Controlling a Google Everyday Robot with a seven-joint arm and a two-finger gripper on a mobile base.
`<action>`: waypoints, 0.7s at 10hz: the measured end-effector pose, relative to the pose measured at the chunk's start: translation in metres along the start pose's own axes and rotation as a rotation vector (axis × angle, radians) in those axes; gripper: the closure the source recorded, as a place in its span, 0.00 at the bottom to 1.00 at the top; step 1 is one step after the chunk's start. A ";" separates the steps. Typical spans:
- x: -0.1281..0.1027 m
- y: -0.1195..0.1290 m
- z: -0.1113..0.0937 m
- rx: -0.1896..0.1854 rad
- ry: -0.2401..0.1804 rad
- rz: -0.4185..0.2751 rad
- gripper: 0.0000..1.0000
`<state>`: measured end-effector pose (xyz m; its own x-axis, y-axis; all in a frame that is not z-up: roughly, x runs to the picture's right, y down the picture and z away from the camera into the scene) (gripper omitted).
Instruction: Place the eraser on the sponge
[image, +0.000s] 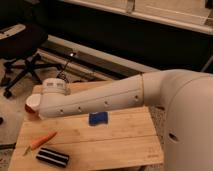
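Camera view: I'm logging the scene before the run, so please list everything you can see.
table: one, light wood, centre foreground
eraser: one, black with pale stripes, table's front left
carrot: one, orange, just behind the eraser
sponge: one, blue, table middle
bowl: one, red and white, left rear corner, partly behind the arm
office chair: one, black, floor, upper left
arm: one, white, reaching left over the table
end effector: one, white, arm's left tip by the bowl, open, empty
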<state>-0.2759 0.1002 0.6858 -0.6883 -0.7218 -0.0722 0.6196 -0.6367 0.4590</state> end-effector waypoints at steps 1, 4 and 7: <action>-0.001 -0.017 0.008 0.047 -0.017 -0.055 0.20; -0.022 -0.065 0.045 0.198 -0.179 -0.239 0.20; -0.032 -0.061 0.054 0.210 -0.366 -0.315 0.20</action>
<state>-0.3118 0.1771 0.7083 -0.9390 -0.3383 0.0617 0.2983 -0.7121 0.6355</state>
